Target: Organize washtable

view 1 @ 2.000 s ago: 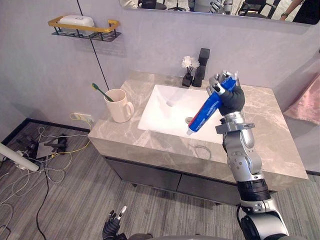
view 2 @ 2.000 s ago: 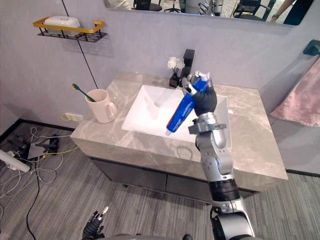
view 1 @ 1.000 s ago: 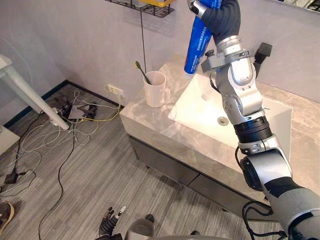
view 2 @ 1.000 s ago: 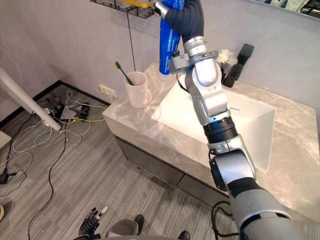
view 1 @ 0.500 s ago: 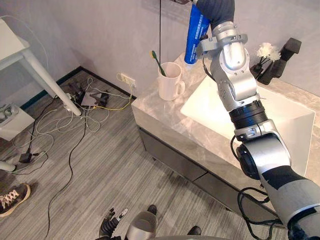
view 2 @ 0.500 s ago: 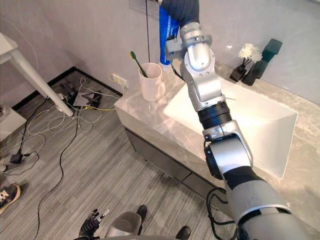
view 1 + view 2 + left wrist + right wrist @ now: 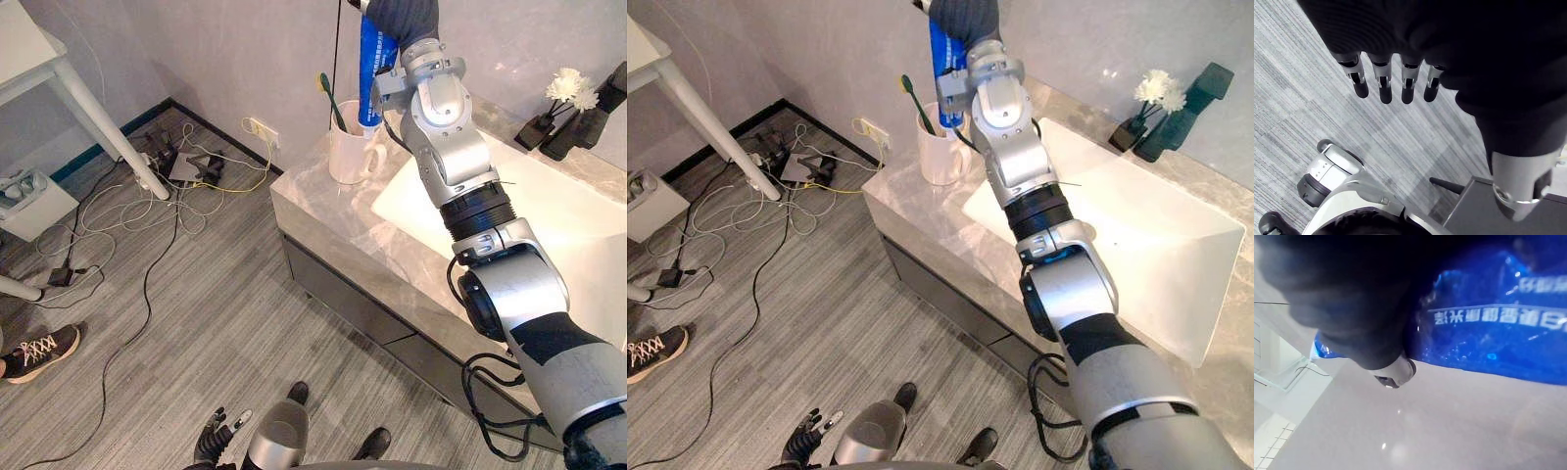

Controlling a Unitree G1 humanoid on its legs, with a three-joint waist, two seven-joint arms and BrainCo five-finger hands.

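Observation:
My right hand (image 7: 397, 15) is raised high at the left end of the washtable and is shut on a blue toothpaste tube (image 7: 371, 69). The tube hangs upright, and its lower end is just above the rim of a cream mug (image 7: 351, 157). A green toothbrush (image 7: 331, 98) leans in the mug. In the right wrist view the tube (image 7: 1488, 347) lies against the dark cover of the hand (image 7: 1352, 298). My left hand (image 7: 1381, 83) hangs low over the floor with its fingers straight and holds nothing.
The mug stands on the marble counter (image 7: 333, 211) beside the white sink basin (image 7: 549, 215). A small flower vase (image 7: 549, 113) and a black faucet (image 7: 607, 98) stand at the back. On the floor are a white table leg (image 7: 88, 98), loose cables (image 7: 167, 186) and a person's shoe (image 7: 39, 352).
The camera has swung left and down. My right hand has carried the tube from over the sink across to the mug, turning it upright; its lower end now sits at the mug's rim.

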